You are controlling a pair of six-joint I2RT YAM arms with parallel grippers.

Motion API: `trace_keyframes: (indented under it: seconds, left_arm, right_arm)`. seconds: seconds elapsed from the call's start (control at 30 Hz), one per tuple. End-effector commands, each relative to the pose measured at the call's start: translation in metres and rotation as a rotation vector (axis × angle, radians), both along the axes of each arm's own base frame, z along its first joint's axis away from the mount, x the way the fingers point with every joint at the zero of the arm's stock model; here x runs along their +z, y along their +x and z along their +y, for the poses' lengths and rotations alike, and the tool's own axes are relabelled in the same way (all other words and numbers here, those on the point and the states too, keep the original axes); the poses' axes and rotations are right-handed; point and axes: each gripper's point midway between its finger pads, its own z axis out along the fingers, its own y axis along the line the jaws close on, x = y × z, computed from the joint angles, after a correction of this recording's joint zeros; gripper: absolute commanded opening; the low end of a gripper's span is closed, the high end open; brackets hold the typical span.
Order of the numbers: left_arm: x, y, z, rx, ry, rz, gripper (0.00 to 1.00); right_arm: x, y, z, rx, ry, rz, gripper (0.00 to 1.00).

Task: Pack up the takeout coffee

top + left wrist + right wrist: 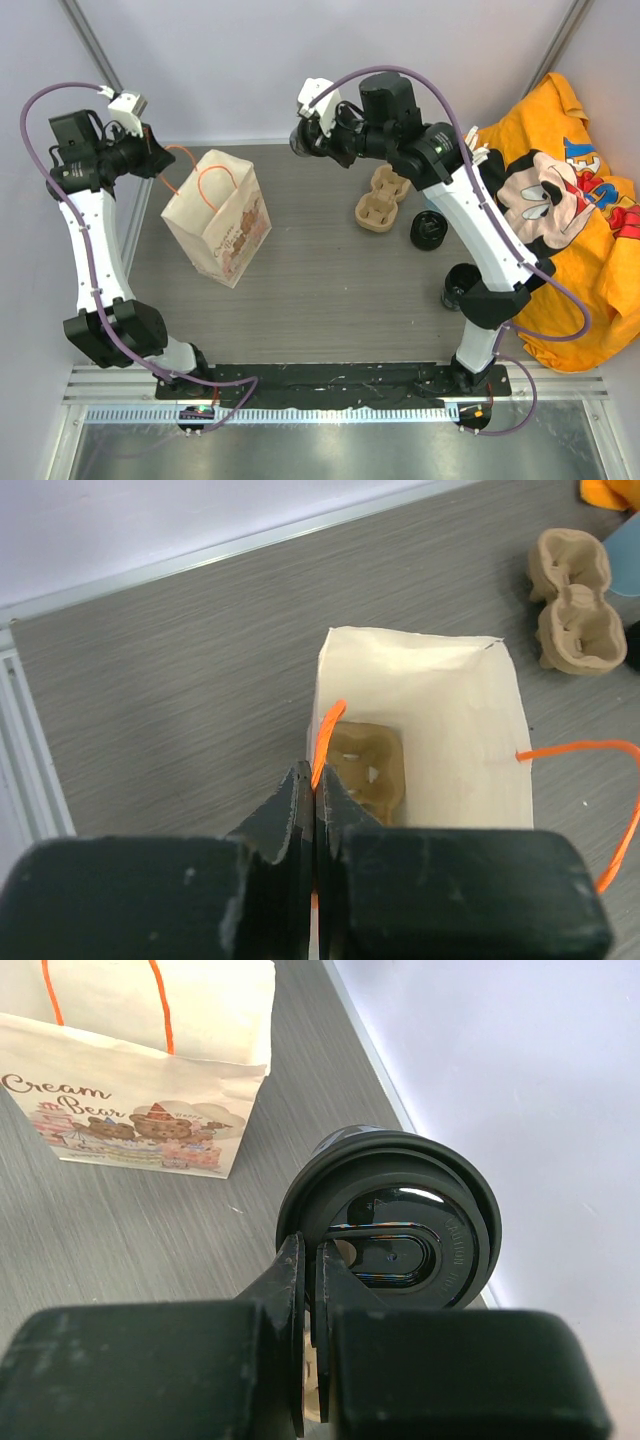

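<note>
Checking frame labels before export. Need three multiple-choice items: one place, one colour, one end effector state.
1. Where is the brown cardboard cup carrier under the left end effector?
A. on the floor
B. inside the cream-white paper bag
C. on a shelf

2. What colour are the bag's thin string handles?
A. black
B. green
C. orange

3. What is the right end effector doing?
A. shut on the black round lidded cup
B. open above the bag
C. shut on a bag handle

Answers:
1 B, the carrier lies on the bag's bottom.
2 C, orange loops show in all views.
3 A, its fingers pinch the lid's edge.
</note>
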Motion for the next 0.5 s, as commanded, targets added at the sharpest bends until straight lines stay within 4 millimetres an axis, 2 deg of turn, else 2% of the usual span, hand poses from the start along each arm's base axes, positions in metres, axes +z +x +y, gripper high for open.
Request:
trace_keyframes:
  seconds: [0.0,0.2,0.3,0.33,0.4,0.47]
  left_arm:
    - [0.018,-0.007,-0.016,-0.071,-0.074,-0.035,0.00]
    - [0.029,-0.015,-0.034,-0.094,-0.156,-0.022,0.00]
    - [0.036,-0.022,-0.052,-0.113,-0.163,-0.028,0.00]
    - [0.034,-0.024,-0.065,-0.139,-0.161,-0.021,0.00]
    - [0.038,-0.029,-0.076,-0.143,-0.151,-0.026,0.00]
    - [0.042,-0.034,-0.096,-0.186,-0.159,-0.025,0.00]
  right_arm:
    - [0.040,-0.015,-0.009,0.022,0.099,-0.039,0.01]
    - [0.046,-0.015,-0.013,0.019,0.115,-0.041,0.01]
    - [0.054,-0.013,-0.018,0.008,0.134,-0.050,0.01]
    - [0.058,-0.014,-0.019,0.009,0.143,-0.055,0.01]
    - [0.061,-0.011,-0.023,-0.003,0.152,-0.057,0.01]
    - [0.066,-0.011,-0.026,-0.004,0.163,-0.064,0.01]
